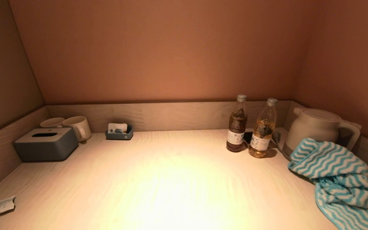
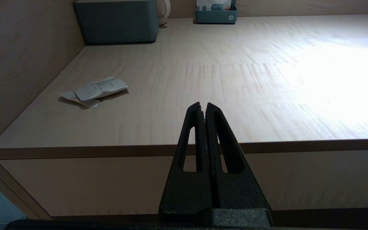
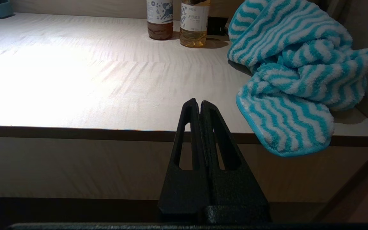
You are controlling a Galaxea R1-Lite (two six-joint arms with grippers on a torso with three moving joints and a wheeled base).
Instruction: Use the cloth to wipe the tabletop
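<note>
- The dark bottle [image 1: 236, 124] and the amber bottle [image 1: 263, 129] stand side by side, just left of the kettle [image 1: 315, 127]; both wear white paper labels, and the amber one's label carries a line of Chinese characters too small to read with certainty.
- The crumpled paper [image 2: 94, 91], far from the kettle at the tabletop's front left corner, shows fine printed lines that cannot be read.
- The cloth [image 1: 337, 179], striped in teal and white zigzags, lies bunched directly in front of the kettle on the tabletop [image 1: 171, 179], one corner hanging over the front edge.
- The right gripper [image 3: 201, 103] hangs in front of the tabletop's edge, higher than its surface, pointing toward the bottles; its fingers are pressed together with nothing between them, and the cloth is apart from it.
- The left gripper [image 2: 203, 107] sits likewise off the front edge, far from the kettle, fingers closed together and empty, aimed toward the small blue tray.
- Two cups [image 1: 75, 126] and a small blue tray [image 1: 119, 132] line the back wall on the side opposite the kettle.
</note>
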